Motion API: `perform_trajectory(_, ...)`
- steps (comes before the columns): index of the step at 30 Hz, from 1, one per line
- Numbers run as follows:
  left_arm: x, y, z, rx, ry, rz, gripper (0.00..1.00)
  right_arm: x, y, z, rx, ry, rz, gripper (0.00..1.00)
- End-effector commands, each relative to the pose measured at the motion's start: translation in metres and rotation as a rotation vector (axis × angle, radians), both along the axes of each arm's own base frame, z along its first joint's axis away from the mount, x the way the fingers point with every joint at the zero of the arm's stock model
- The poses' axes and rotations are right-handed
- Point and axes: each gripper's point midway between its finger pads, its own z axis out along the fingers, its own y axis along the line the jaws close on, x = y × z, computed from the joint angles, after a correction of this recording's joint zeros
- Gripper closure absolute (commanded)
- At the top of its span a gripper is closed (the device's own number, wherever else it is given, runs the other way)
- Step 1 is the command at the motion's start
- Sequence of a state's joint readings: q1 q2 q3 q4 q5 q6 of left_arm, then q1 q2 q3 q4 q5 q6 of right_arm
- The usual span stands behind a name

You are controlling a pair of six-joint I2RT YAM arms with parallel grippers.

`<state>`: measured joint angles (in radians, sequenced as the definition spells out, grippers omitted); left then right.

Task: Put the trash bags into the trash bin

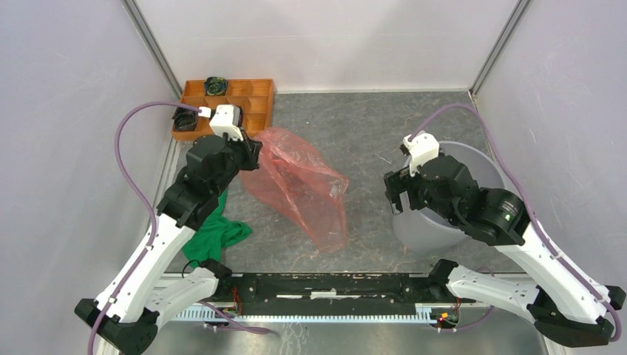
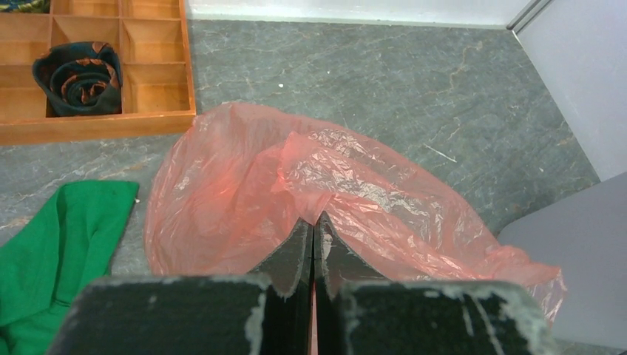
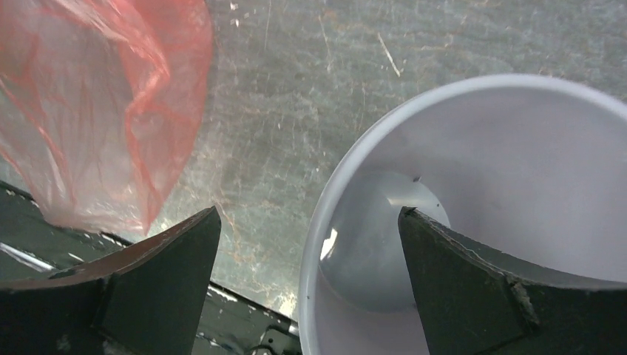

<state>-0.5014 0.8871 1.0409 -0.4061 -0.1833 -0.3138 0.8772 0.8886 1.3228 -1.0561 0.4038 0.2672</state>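
Op A: Left end effector?
Op B: I see it pinched tight on the trash bag, which drapes onto the surface.
Op A: Right end effector?
Op B: Spread wide, empty, straddling the trash bin rim.

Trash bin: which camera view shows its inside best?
Right wrist: it looks into the trash bin to its bottom. Top external has the right arm hiding half; left wrist catches only a grey edge.
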Motion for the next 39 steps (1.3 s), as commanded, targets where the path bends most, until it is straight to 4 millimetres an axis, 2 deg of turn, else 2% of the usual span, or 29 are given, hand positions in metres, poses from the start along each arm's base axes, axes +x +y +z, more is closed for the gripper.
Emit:
perform_trajectory(1, 0.002, 0.003, 0.04, -0.039, -0.064, 0.021, 0.98, -0.002, 0.004, -0.025, -0.051, 0.036, 0.045, 0.02)
perform_trajectory(3, 0.002, 0.003, 0.051, -0.028, -0.078, 0.017, 0.98, 0.0, -0.001, -0.031, -0.112, 0.046, 0.039, 0.02)
perform_trajectory(6, 0.003, 0.006, 0.069, -0.029, -0.107, 0.031, 0.98, 0.007, -0.01, -0.025, -0.163, 0.02, 0.001, 0.02)
perform_trajectory(10, 0.005, 0.005, 0.084, -0.041, -0.132, 0.028, 0.98, 0.007, 0.001, -0.03, -0.121, 0.007, 0.046, 0.02)
perform_trajectory(12, 0.005, 0.006, 0.09, -0.044, -0.147, 0.032, 0.98, 0.006, 0.006, -0.034, -0.119, 0.013, 0.072, 0.06)
perform_trajectory(16, 0.002, 0.01, 0.104, -0.045, -0.191, 0.037, 0.98, 0.012, 0.001, -0.039, -0.175, 0.007, 0.049, 0.28)
perform_trajectory(18, -0.002, 0.014, 0.113, -0.04, -0.221, 0.04, 0.98, 0.016, -0.006, -0.038, -0.201, -0.009, 0.015, 0.32)
perform_trajectory(20, -0.008, 0.02, 0.125, -0.036, -0.269, 0.048, 0.98, 0.02, -0.002, -0.037, -0.204, -0.027, 0.028, 0.48)
perform_trajectory(23, -0.021, 0.035, 0.143, -0.055, -0.363, 0.082, 0.98, 0.024, 0.022, -0.03, -0.159, -0.053, 0.121, 0.69)
perform_trajectory(27, -0.038, 0.05, 0.163, -0.074, -0.454, 0.113, 0.98, 0.029, 0.077, -0.016, -0.056, -0.069, 0.318, 0.82)
perform_trajectory(29, -0.044, 0.055, 0.169, -0.073, -0.472, 0.119, 0.98, 0.03, 0.099, -0.016, -0.025, -0.046, 0.381, 0.89)
perform_trajectory(35, -0.055, 0.067, 0.171, -0.047, -0.47, 0.145, 0.98, 0.033, 0.142, -0.02, 0.02, -0.013, 0.49, 0.93)
perform_trajectory(39, -0.061, 0.075, 0.173, -0.043, -0.481, 0.169, 0.98, 0.02, 0.165, -0.024, 0.087, -0.002, 0.554, 0.94)
